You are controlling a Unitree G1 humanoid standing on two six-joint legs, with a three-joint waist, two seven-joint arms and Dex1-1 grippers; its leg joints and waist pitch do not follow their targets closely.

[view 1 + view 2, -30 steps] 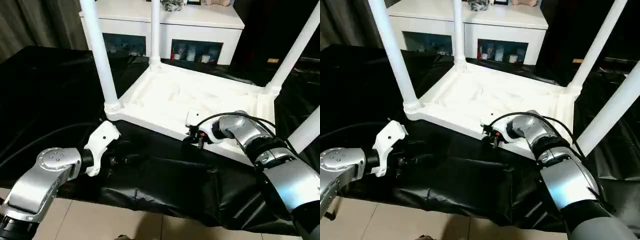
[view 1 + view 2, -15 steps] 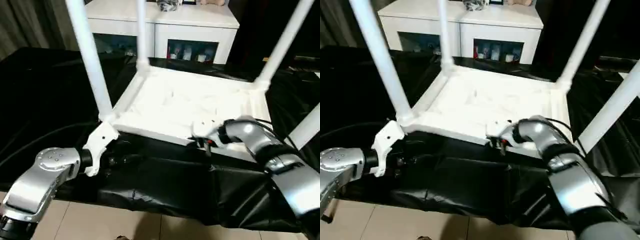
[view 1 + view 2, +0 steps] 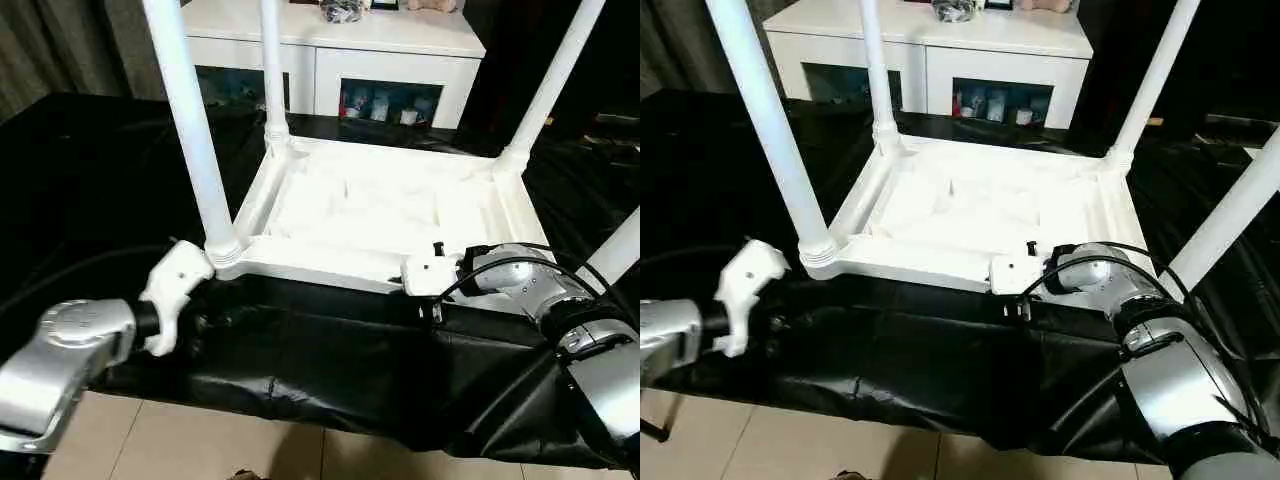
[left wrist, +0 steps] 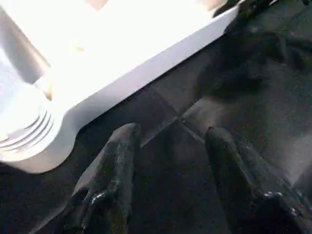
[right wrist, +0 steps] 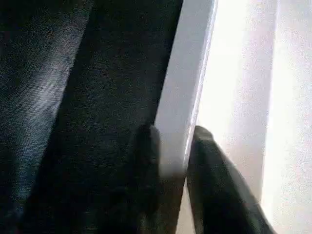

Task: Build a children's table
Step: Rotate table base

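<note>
The children's table [image 3: 380, 210] lies upside down on a black cloth [image 3: 330, 370] over the work table, in front of a white cabinet [image 3: 330, 40]. Its 4 legs [image 3: 190, 130] all stick up from the round corner holes, so the build looks almost done.

The right pincer [image 5: 170, 170] is at the near edge of the table. One finger [image 5: 146, 146] is on the outside of the thin white rim and the other is on the inside, so it is clamped on the rim.

The left pincer [image 4: 168, 161] hangs over the black cloth, just beside the near left corner [image 3: 225, 255]. Its 2 fingers are apart and hold nothing.

The step now looks like moving or turning the table by its rim. To do it well, the right pincer should keep a snug hold and pull slowly, because the rim is thin and smooth and could slip out. The left pincer could take the corner to help. The legs are long, so a fast tip could knock one loose or hit the cabinet.
</note>
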